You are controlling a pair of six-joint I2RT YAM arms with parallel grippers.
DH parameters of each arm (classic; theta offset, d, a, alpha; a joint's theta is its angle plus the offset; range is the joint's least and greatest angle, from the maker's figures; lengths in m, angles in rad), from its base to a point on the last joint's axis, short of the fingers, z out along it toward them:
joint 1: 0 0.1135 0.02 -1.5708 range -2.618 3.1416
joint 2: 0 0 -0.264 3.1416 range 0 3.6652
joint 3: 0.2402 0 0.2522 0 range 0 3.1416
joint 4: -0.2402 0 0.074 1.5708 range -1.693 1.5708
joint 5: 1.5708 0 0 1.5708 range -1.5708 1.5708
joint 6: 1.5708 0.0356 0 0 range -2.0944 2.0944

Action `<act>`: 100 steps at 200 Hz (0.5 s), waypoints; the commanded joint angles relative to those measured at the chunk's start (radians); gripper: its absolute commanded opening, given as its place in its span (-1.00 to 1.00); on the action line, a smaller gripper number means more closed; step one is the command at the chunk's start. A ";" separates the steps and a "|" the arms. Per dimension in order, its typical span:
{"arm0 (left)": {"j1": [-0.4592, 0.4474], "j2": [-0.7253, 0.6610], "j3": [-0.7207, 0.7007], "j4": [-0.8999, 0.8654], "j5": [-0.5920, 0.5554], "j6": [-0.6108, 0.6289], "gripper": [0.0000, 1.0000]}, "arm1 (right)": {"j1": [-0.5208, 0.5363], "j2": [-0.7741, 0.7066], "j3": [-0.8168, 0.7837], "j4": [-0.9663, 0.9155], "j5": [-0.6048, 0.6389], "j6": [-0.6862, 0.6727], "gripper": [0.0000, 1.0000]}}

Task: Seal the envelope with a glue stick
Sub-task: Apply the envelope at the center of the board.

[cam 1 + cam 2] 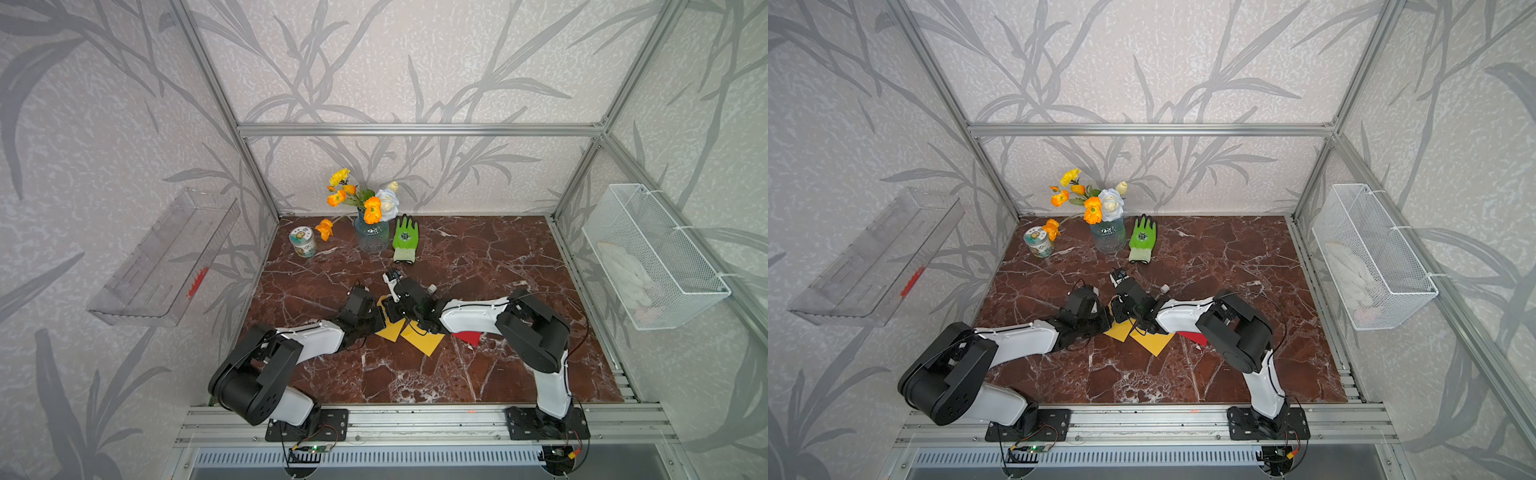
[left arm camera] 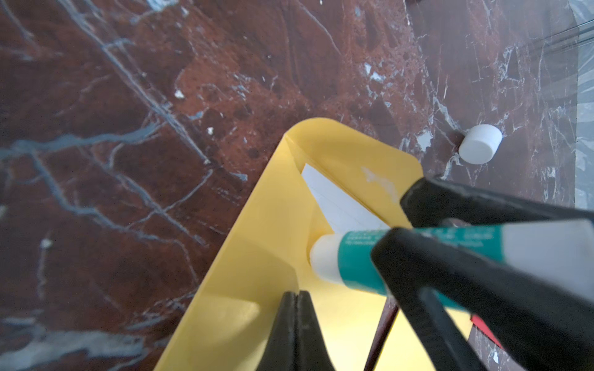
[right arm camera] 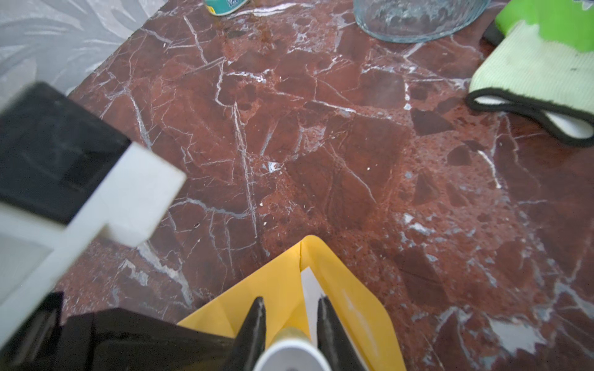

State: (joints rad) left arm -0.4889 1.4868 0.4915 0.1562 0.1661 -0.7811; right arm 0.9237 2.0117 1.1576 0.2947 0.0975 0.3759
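A: Start with the biggest thing. What is the desk (image 1: 519, 266) made of?
B: Polished red-brown stone, like marble, with white veins all over it.
A: And the envelope (image 2: 257, 231)?
B: Smooth yellow paper with rounded corners, lying flat near the middle of the desk. Its flap (image 2: 353, 151) is open and has a whitish smear on it. A white sheet (image 2: 334, 199) peeks from the mouth.
A: Any writing you can read?
B: None. The round jar (image 1: 303, 242) at the far left has a colourful printed label, too small to read. The glue stick (image 2: 356, 257) has a teal label with rows of fine print, too blurred to read.
A: The grippers?
B: The left gripper (image 2: 295, 316) is clenched, its black tips together with nothing between them, over the envelope's body. I cannot tell whether it presses down. The right gripper (image 3: 292, 324) grasps the glue stick across its barrel.
A: How does the stick lie?
B: It is a slim cylinder, tilted. Its bare cream end points down at the envelope's mouth, beside the white sheet. Its blunt white end is raised toward the right arm.
A: Its cap?
B: The cap (image 2: 480, 146), a short white plastic cylinder, sits on bare stone to the right of the envelope, apart from it.
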 commanded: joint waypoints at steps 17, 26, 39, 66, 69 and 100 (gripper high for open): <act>-0.011 0.093 -0.073 -0.257 -0.024 -0.003 -1.00 | -0.004 0.053 0.018 -0.070 0.123 0.020 -1.00; -0.011 0.093 -0.072 -0.259 -0.024 -0.003 -1.00 | -0.003 0.056 0.026 -0.074 0.131 0.019 -1.00; -0.011 0.090 -0.071 -0.263 -0.028 -0.003 -1.00 | -0.004 0.058 0.037 -0.080 0.137 0.018 -1.00; -0.010 0.081 -0.072 -0.272 -0.031 -0.004 -1.00 | -0.006 0.035 0.040 -0.062 0.121 0.011 -1.00; -0.011 0.080 -0.070 -0.273 -0.031 -0.004 -1.00 | -0.005 0.030 0.040 -0.060 0.115 0.010 -1.00; -0.010 0.081 -0.067 -0.280 -0.034 -0.007 -1.00 | -0.016 -0.049 0.043 -0.052 0.030 0.014 -1.00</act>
State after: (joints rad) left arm -0.4900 1.4891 0.4915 0.1616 0.1650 -0.7845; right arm 0.9226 2.0281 1.1893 0.2825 0.1654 0.3939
